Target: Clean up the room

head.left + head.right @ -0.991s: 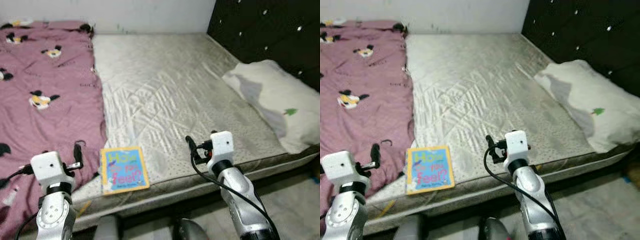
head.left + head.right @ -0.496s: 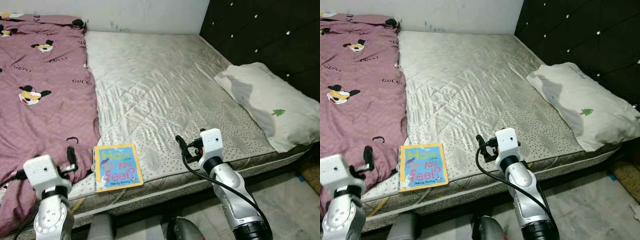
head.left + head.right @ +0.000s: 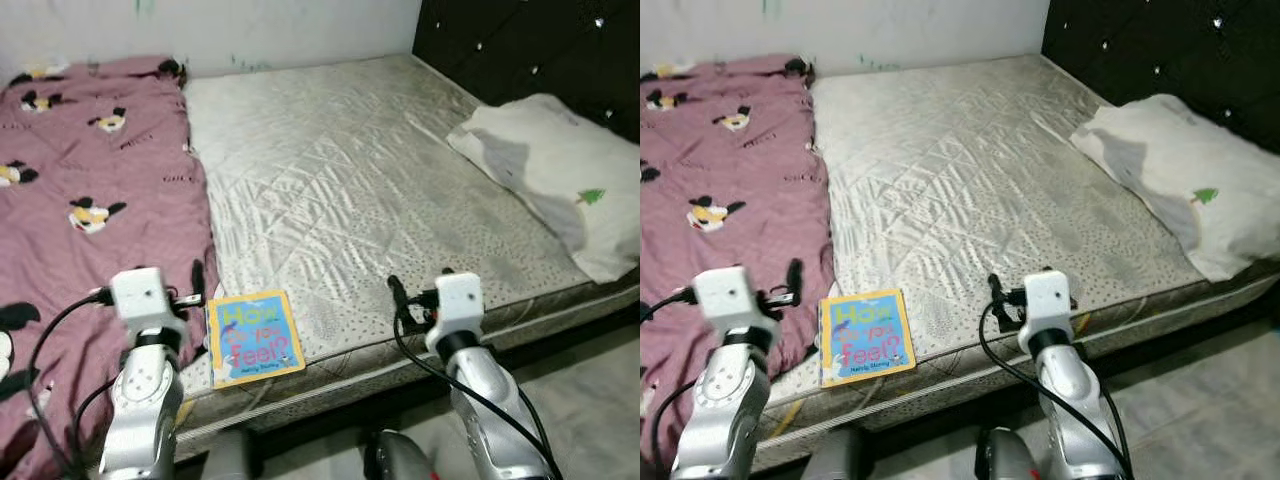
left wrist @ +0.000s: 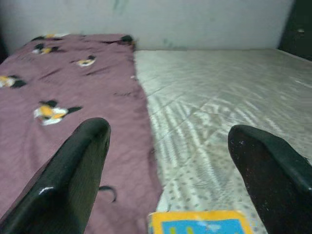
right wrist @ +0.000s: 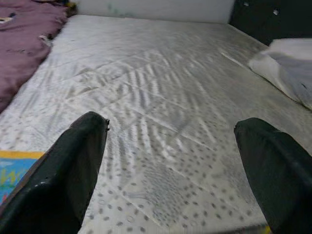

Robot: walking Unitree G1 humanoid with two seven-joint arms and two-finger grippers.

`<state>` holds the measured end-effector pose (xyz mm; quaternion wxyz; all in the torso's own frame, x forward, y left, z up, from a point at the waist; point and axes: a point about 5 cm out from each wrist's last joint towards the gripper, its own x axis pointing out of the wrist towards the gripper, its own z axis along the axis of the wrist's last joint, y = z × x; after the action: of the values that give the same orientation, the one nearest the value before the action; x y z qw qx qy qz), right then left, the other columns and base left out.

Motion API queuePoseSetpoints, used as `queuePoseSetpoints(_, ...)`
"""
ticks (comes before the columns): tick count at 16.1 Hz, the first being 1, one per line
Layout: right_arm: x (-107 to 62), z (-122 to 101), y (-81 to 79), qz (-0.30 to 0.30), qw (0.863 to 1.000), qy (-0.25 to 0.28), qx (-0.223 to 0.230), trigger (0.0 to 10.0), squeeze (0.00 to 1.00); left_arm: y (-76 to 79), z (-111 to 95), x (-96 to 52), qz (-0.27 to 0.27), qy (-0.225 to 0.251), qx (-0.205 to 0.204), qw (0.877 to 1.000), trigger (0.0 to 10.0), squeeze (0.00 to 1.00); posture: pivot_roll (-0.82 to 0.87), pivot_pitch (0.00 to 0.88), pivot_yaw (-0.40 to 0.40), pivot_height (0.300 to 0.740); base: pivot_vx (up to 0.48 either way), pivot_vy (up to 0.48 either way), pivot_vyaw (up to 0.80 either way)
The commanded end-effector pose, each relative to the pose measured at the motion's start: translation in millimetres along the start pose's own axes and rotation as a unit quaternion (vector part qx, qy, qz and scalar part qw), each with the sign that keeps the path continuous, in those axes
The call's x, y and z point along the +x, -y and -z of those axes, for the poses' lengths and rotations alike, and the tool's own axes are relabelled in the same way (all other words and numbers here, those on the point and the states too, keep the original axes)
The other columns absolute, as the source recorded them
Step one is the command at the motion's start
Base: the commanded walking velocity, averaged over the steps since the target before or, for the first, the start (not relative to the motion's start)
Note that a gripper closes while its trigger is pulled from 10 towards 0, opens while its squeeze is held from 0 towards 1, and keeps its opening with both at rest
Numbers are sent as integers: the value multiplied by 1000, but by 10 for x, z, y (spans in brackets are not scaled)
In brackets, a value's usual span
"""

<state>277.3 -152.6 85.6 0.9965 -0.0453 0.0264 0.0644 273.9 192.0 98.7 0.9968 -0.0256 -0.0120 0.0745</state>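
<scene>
A picture book with a blue cover and yellow border lies flat near the mattress's front edge, its top edge also showing in the left wrist view. My left gripper is open, hovering over the edge of the purple blanket just left of the book. My right gripper is open too, low over the bare mattress to the book's right. Neither holds anything.
A white pillow lies at the bed's right end against a dark tufted headboard. The purple blanket with cartoon mice covers the bed's left part. A white wall runs behind the bed. Light floor shows at the lower right.
The head view has shifted. My left arm has come up and in, so its gripper now hangs beside the book's left edge. The right gripper stays about where it was.
</scene>
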Motion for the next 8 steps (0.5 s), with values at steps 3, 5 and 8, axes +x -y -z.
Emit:
queuePoseSetpoints(3, -17, -64, 16, 7, 1000, 12, -12, 10000, 0, -11, 34, 12, 6, -10, 8, 1000, 10000, 0, -68, 56, 32, 634, 0, 0, 267)
queuePoseSetpoints(5, -7, -75, -34, -5, 1000, 15, -7, 10000, 0, -38, 28, 4, 3, -8, 12, 1000, 10000, 0, -54, 61, 28, 634, 0, 0, 797)
queuePoseSetpoints(8, 18, -80, -80, -11, 1000, 14, 0, 10000, 0, -102, 24, -44, -5, -8, 17, 1000, 10000, 0, -26, 69, 14, 634, 0, 0, 794)
